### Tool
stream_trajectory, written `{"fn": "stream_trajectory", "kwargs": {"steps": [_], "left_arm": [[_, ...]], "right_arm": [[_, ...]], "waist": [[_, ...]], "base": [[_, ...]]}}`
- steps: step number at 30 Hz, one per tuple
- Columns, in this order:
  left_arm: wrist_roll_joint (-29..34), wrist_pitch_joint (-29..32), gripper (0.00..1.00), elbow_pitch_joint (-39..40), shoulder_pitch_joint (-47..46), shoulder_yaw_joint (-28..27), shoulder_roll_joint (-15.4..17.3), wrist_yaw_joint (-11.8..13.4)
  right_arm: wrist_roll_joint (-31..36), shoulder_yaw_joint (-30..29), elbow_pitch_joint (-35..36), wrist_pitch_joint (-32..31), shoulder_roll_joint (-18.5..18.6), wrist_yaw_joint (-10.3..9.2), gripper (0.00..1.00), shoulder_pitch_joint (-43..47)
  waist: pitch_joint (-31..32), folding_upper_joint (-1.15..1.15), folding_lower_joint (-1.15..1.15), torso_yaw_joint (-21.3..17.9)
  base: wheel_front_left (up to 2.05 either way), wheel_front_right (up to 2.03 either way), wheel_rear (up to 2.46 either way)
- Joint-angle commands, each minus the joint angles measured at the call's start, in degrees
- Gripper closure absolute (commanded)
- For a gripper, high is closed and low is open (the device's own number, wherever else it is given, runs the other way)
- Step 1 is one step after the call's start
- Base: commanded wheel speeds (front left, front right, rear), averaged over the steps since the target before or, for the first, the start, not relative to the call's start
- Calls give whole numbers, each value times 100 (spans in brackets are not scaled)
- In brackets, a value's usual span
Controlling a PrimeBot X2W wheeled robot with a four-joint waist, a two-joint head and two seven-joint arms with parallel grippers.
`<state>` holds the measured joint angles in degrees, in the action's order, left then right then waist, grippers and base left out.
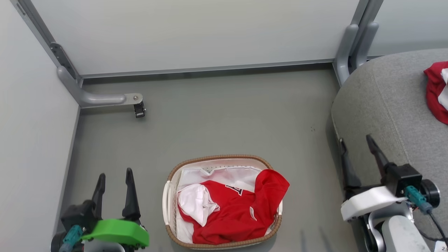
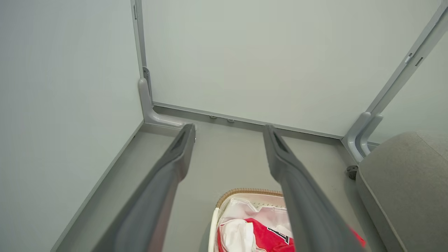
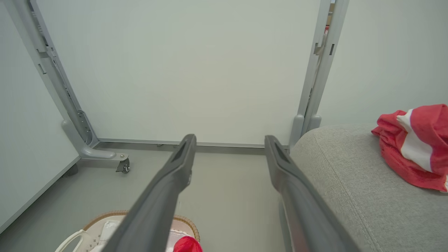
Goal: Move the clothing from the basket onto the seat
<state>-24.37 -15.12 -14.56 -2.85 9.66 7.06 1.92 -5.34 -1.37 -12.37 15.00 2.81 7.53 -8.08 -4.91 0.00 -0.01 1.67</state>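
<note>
The oval cream basket with its brown rim stands on the floor at the bottom middle of the head view. Red clothing with white panels fills it, one fold draped over the right rim. Another red and white garment lies on the grey seat at the right, also seen in the right wrist view as the garment on the seat. My left gripper is open, left of the basket, holding nothing. My right gripper is open beside the seat's edge, empty. The basket and clothing show low in the left wrist view.
Pale partition walls close the area at the back and left. A grey frame foot with a caster sits at the back left, and grey posts stand at the back right by the seat. Grey floor lies between the basket and the wall.
</note>
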Motion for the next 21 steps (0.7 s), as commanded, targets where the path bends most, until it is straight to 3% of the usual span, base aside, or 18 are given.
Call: {"fn": "stream_trajectory", "kwargs": {"steps": [1,21], "left_arm": [[67,-4,0,16,164,-32,-25,-45],[292,-6,0,-115,463,-219,-241,-297]], "right_arm": [[-78,61,51,28,20,-8,0,139],[-244,434,-61,28,19,-8,0,492]], "waist": [[45,0,1,-27],[239,0,1,8]], "base": [[0,0,0],[0,0,0]]}}
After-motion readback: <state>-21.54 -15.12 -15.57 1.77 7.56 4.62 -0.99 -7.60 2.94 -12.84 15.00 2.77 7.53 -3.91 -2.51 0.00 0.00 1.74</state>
